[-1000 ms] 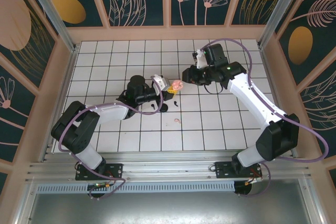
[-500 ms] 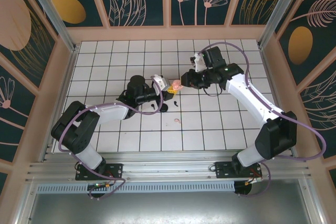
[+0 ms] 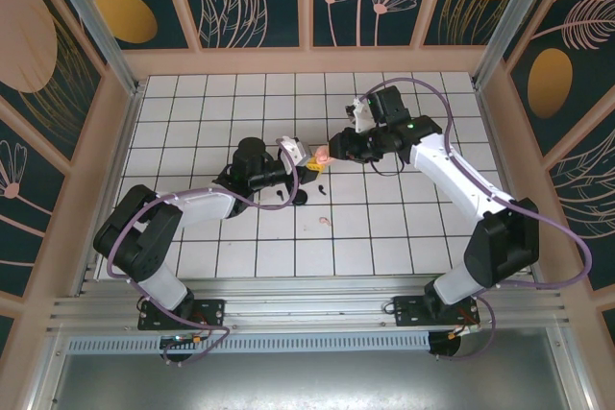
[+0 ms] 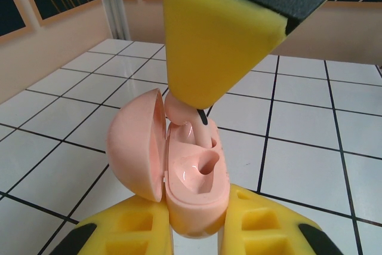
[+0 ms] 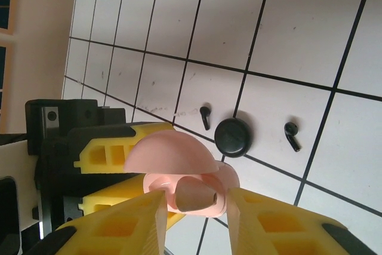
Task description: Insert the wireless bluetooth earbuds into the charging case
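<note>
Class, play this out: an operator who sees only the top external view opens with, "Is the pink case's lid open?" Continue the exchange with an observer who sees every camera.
Observer: Yes. The left wrist view shows the pink case gripped by the left claw, its lid swung open sideways.
Operator: Is a bud going in?
Observer: A pink earbud stands stem-down in the far socket, under a pad of the right claw; the near socket is empty.
Operator: What's the dark blob on the floor?
Observer: The right wrist view shows a round black case with a black earbud on one side and another on the other.
</note>
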Robot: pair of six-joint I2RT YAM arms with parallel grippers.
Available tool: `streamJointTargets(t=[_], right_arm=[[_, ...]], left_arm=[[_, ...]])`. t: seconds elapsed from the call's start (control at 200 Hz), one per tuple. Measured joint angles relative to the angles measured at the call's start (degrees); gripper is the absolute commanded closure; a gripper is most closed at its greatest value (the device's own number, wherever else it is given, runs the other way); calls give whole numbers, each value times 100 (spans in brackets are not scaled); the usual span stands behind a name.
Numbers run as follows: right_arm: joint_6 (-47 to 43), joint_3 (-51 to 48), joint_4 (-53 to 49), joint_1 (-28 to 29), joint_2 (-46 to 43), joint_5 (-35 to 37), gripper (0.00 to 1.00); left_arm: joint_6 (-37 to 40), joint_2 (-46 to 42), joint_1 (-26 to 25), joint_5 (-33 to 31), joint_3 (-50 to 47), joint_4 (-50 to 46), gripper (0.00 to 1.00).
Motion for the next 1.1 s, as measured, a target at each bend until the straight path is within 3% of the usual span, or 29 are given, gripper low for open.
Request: streamJointTargets(t=[0.37,0.866,1.101], right_arm=[[-149,-2,37,2,4,-278,71],[-212,0,-68,2,4,-9,63],[-219,103,-48,-22,4,-35,71]], left_arm=[[4,0,0,0,11,-96,88],[4,0,0,0,11,-146,88],[9,0,0,0,11,-184,88]])
